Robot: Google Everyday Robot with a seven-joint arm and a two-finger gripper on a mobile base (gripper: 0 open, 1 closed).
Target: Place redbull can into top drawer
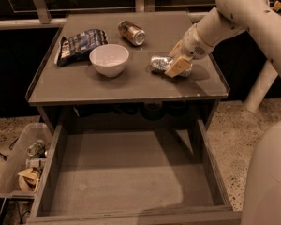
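The redbull can (158, 63), silver with bluish patches, lies on its side on the right half of the grey table (131, 86). My gripper (177, 65) is down at the can's right end, and its tan tip covers that end. The arm reaches in from the upper right. The top drawer (126, 172) stands pulled out below the table's front edge, with its flat grey bottom bare.
A white bowl (109, 59) stands left of the redbull can. A dark blue chip bag (79, 43) lies at the far left, and a brown-gold can (131, 32) lies at the back. A clear plastic bin (18, 158) of trash sits on the floor to the left.
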